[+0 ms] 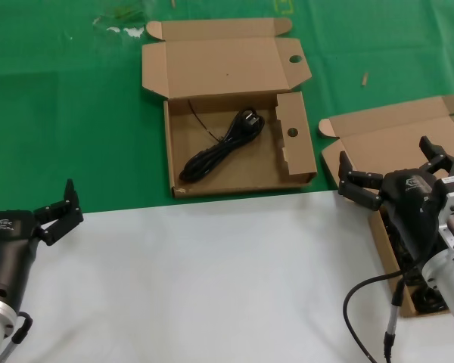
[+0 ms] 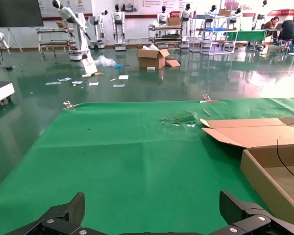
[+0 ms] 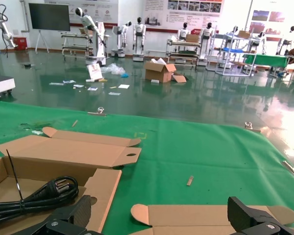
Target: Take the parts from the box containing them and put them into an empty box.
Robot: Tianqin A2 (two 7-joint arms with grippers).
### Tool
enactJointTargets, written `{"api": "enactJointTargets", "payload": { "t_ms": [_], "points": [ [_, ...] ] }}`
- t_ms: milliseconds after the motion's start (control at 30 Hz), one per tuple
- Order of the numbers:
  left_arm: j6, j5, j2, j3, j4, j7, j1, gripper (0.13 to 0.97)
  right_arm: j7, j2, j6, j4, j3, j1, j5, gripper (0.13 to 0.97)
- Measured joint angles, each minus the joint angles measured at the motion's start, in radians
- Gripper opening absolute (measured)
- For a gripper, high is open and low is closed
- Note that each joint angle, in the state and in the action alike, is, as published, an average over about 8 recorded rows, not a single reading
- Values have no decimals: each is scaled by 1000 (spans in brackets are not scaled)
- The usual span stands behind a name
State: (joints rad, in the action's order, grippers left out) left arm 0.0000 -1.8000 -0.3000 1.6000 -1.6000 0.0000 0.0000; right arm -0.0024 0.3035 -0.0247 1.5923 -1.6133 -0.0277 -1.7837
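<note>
On the green mat, the box with holes lies open w/ one black cord inside, looped up. The plain box sits to its right, lid up, mostly hidden by the right gripper, which hangs over it, fingers spread, holding nothing. The left gripper waits at the white table edge, fingers spread too, well apart from both boxes.

Both grippers (left, right) agape.
</note>
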Motion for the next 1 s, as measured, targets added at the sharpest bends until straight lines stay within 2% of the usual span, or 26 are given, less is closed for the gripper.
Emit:
{"api": "enactJointTargets", "payload": {
  "t_ms": [1000],
  "points": [
    [0,0,0,0,0,0,0,966,0,0,0,0,0,0,0,966]
  ]
}}
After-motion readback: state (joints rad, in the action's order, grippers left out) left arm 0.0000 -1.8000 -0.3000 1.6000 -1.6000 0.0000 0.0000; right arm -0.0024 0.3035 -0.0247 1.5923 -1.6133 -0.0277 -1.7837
